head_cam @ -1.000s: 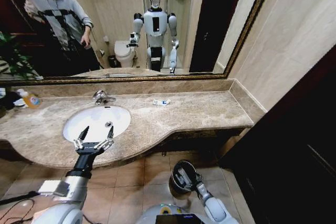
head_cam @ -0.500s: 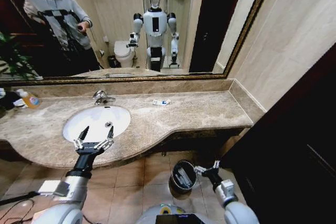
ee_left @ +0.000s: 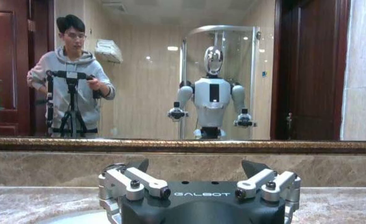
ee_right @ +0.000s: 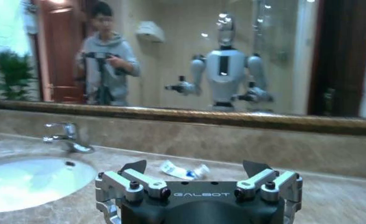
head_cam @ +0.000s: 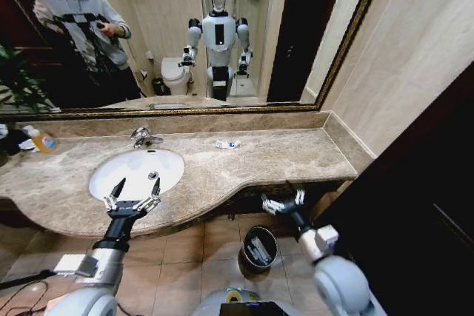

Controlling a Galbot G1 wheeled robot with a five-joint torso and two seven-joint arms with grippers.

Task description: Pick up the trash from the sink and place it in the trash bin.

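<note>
Right end effector risen from trash bin; "GALBOT" marking.

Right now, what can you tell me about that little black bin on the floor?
The trash bin is small, round and black with a shiny metallic rim. It stands upright on the tan floor tiles, below the front edge of the marble counter. A few pale items lie inside; what they are cannot be told. The right gripper hangs open above it, up by the counter edge, touching nothing.
</note>
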